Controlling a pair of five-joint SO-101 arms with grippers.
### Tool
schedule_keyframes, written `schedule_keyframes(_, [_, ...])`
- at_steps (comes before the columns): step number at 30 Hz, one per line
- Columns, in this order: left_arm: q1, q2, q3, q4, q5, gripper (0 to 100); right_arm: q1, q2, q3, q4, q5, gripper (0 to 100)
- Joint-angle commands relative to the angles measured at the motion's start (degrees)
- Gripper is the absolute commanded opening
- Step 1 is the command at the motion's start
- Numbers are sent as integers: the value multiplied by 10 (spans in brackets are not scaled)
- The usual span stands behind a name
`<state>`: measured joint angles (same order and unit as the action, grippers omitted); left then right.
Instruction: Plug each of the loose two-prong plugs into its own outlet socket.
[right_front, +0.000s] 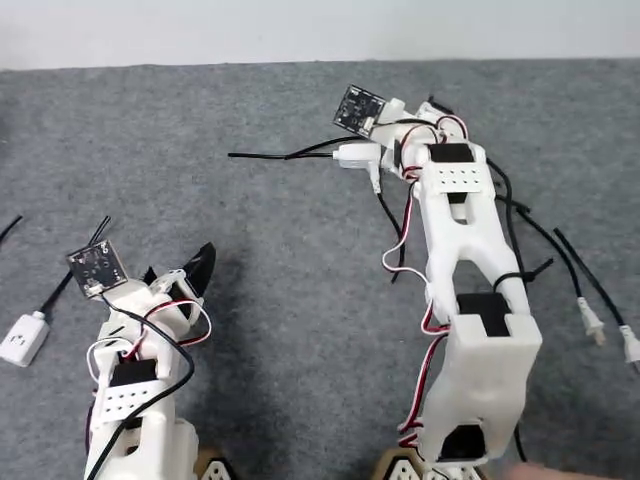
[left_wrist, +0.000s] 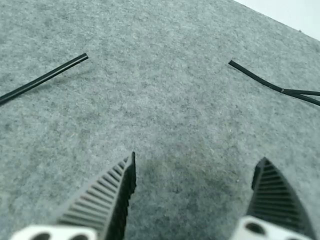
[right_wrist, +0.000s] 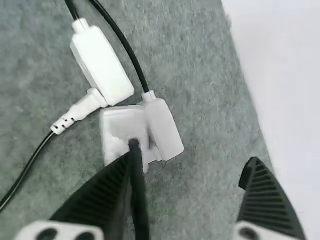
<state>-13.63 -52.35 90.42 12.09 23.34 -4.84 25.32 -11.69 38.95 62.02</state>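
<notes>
Right claw (right_wrist: 192, 155) spread above a white socket block (right_wrist: 161, 127) at the far side of the surface (right_front: 300, 330); left claw (left_wrist: 197, 158) spread over the grey surface. I see two loose plugs (right_front: 592, 327) beside the right arm's base, well apart from its claw, long axes running near-to-far, prongs toward the arms' bases. I judge the right arm nearer. Another white socket (right_front: 22, 338) lies beside the left arm.

Two white plugs (right_front: 592, 328) loose, socket (right_front: 22, 338) well apart

left fingers (left_wrist: 107, 200): bare carpet (left_wrist: 190, 140) between | right fingers (right_wrist: 100, 200): outlet block (right_wrist: 162, 127), cord (right_wrist: 136, 165) crowd gap; white border (right_wrist: 285, 75) perhaps just beside
</notes>
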Motion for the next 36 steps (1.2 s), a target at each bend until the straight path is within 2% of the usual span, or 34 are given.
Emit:
schedule_keyframes(1, [5,-5,-4,-8,1,354,-7,-61,-38,22,-7,293])
schedule_keyframes(11, [5,-5,-4,-8,1,354,-1,-241,-38,167,-31,292])
schedule_keyframes(19, [5,-5,-4,-8,1,354,7,-422,-38,359,-31,292])
schedule_keyframes(25, [4,-5,-4,-6,1,354,6,-487,-35,530,-37,292])
schedule_keyframes(29, [0,-5,-4,-4,1,354,7,-509,-34,628,-133,292])
schedule_keyframes(32, [-24,-6,-12,0,-18,353,19,-535,-7,640,-240,291])
schedule_keyframes(34, [-35,-6,-36,39,-34,353,34,-561,36,636,-289,291])
schedule_keyframes(36, [-50,-6,-84,121,-43,352,35,-585,93,635,-324,291])
